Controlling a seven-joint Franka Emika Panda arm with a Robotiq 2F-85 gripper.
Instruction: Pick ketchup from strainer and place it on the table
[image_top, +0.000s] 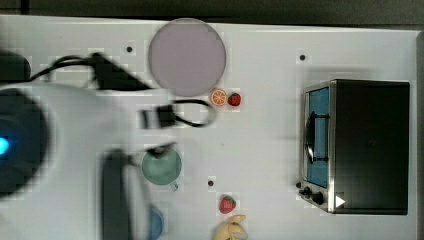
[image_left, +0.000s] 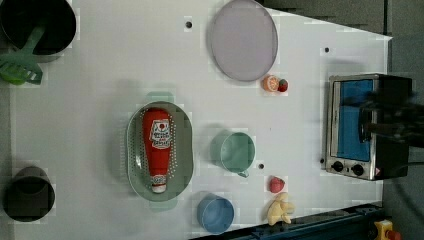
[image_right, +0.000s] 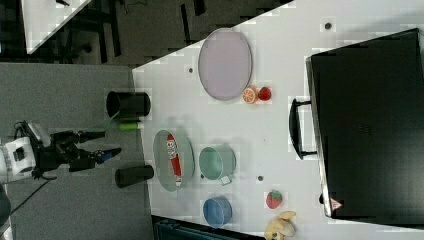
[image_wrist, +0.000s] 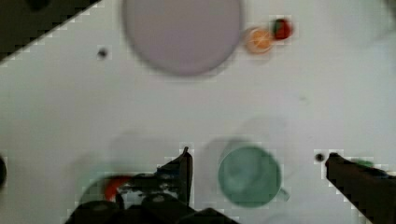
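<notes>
Inside the strainer lies only the ketchup.

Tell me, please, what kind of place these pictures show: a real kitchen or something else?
Probably a robot lab set up as a pretend kitchen. A white table with small dark holes carries a toaster oven, a ketchup bottle lying in a strainer, and toy fruit such as a strawberry.

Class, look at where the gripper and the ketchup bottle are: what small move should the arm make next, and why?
Probably lower the open gripper toward the ketchup. The bottle lies flat in the strainer, untouched, and in the right view the gripper is well clear of the table.
</notes>
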